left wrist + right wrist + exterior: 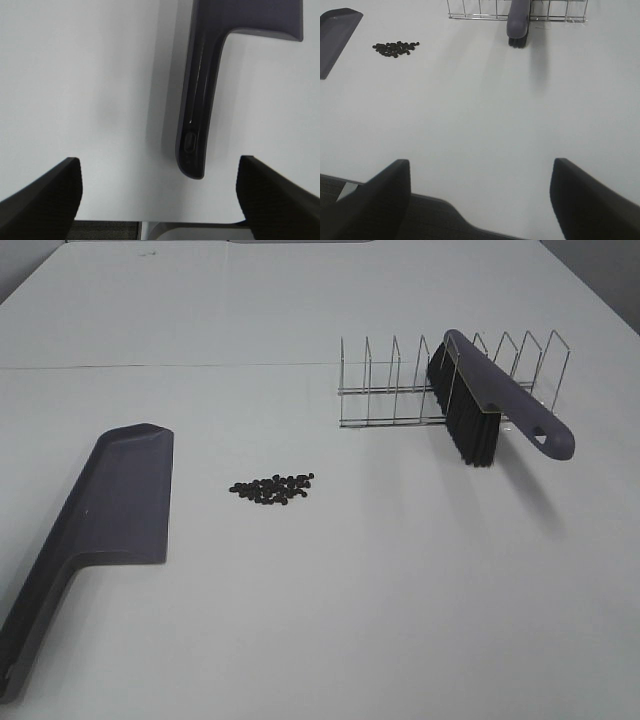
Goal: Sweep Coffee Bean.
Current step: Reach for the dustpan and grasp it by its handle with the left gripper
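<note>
We see the coffee beans [272, 489] heaped loosely on the table [350, 590], near the dustpan [120, 490] and well apart from the brush [490, 400] propped in the wire rack [385, 390]. Our left pincer [159, 164] and right pincer [481, 165] stand spread, pinching nothing.

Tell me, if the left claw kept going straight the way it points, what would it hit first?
Probably the dustpan handle, which lies just ahead of the open left gripper, slightly off its middle. Height is unclear, so it might pass over it.
</note>
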Action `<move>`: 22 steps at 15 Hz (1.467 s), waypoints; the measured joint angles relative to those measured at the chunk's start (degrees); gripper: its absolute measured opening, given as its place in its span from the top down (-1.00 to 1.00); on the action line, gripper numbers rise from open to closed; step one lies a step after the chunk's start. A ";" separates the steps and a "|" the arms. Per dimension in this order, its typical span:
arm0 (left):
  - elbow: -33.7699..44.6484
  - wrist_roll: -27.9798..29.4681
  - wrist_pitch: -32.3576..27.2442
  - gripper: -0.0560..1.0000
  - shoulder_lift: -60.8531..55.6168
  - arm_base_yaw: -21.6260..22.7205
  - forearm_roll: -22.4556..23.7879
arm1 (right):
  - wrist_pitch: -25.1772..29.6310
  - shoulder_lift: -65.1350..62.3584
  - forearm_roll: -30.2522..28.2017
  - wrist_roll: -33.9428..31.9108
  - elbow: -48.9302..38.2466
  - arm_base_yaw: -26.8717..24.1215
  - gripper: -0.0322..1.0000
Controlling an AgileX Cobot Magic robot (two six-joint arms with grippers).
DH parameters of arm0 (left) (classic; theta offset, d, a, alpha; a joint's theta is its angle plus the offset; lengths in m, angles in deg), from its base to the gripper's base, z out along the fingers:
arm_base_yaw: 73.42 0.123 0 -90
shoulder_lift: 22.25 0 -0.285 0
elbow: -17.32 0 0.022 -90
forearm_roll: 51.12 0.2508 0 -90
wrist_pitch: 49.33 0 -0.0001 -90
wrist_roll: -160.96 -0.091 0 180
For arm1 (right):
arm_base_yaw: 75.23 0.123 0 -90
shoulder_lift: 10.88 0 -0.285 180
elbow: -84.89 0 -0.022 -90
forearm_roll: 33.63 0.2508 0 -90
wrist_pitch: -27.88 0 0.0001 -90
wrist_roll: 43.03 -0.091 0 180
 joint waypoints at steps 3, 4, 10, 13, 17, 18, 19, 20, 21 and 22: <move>-2.64 0.00 2.64 -0.55 9.74 0.00 -0.86 | 0.00 0.00 0.00 0.00 0.00 0.00 -0.39; -3.50 0.00 3.32 -0.55 12.20 -0.40 -0.97 | 0.00 0.00 0.00 0.00 0.00 0.00 -0.39; -4.64 3.27 12.95 -0.55 26.30 -7.62 -1.60 | 0.00 0.00 0.00 0.00 0.00 0.00 -0.39; -4.70 3.38 15.76 -0.55 31.91 -7.68 -2.18 | 0.00 0.00 0.00 0.00 0.00 0.00 -0.39; -5.10 3.38 18.45 -0.54 36.04 -7.68 -2.18 | 0.00 0.00 0.00 0.00 0.00 0.00 -0.39; -5.16 3.38 18.62 -0.51 36.10 -7.68 -2.18 | 0.00 0.00 0.00 0.00 0.00 0.00 -0.39; -5.16 3.38 18.62 -0.49 36.15 -7.68 -2.12 | 0.00 0.00 0.00 0.00 0.00 0.00 -0.39; -5.21 3.38 19.14 -0.40 36.27 -7.68 -1.89 | 0.00 0.00 0.00 0.00 0.00 0.00 -0.39; -5.27 3.38 19.71 -0.27 36.27 -7.68 -1.78 | 0.00 0.00 0.00 0.00 0.00 0.00 -0.39; -5.27 3.38 20.11 -0.11 36.38 -7.68 -1.78 | 0.00 0.00 0.00 0.00 0.00 0.00 -0.39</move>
